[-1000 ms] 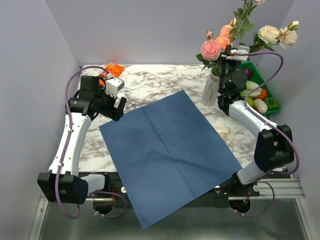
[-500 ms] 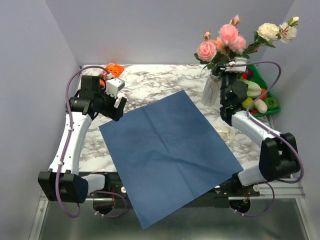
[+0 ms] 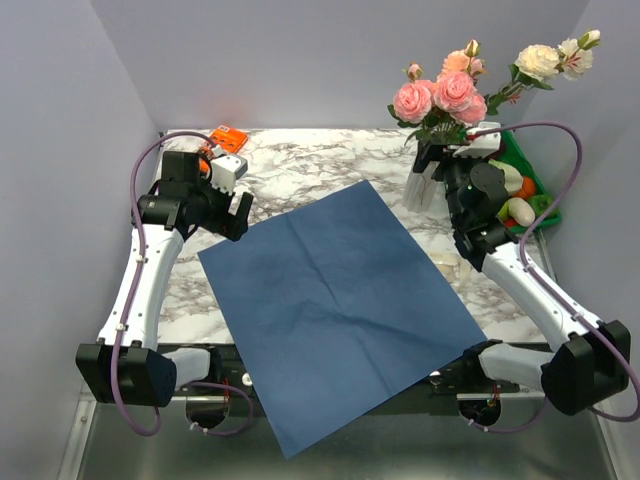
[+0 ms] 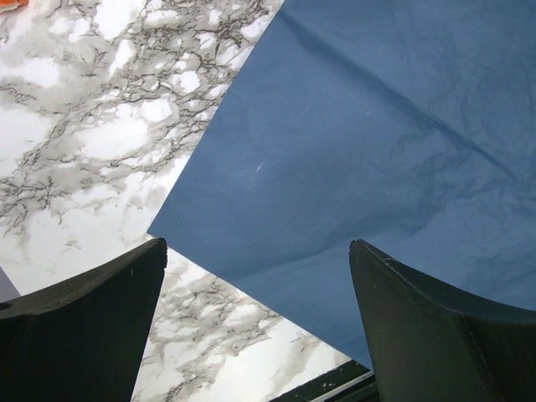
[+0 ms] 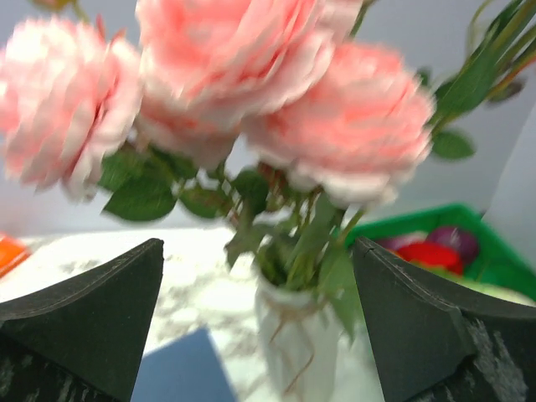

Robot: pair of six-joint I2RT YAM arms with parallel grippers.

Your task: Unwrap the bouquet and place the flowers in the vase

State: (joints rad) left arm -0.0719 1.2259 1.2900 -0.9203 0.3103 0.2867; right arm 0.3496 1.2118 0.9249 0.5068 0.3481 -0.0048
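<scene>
The flowers (image 3: 440, 95), pink roses and cream blooms on green stems, stand in the slim whitish vase (image 3: 418, 188) at the back right. My right gripper (image 3: 437, 165) is open just beside the vase neck, holding nothing. In the right wrist view the vase (image 5: 301, 352) and blurred roses (image 5: 335, 126) sit ahead of the open right gripper (image 5: 257, 243), apart from both fingers. The blue wrapping paper (image 3: 330, 300) lies flat and spread out on the table. My left gripper (image 3: 238, 218) hangs open over the paper's left corner (image 4: 377, 151); the left gripper (image 4: 258, 247) is empty.
A green tray (image 3: 543, 205) of toy vegetables stands to the right of the vase. An orange packet (image 3: 226, 137) lies at the back left. A small pale coil (image 3: 452, 265) rests by the paper's right edge. The paper overhangs the table's near edge.
My right gripper has opened and let go of the flower stems, then drawn back a little. The flowers have dropped into the vase and stand more upright. The left arm has not moved.
</scene>
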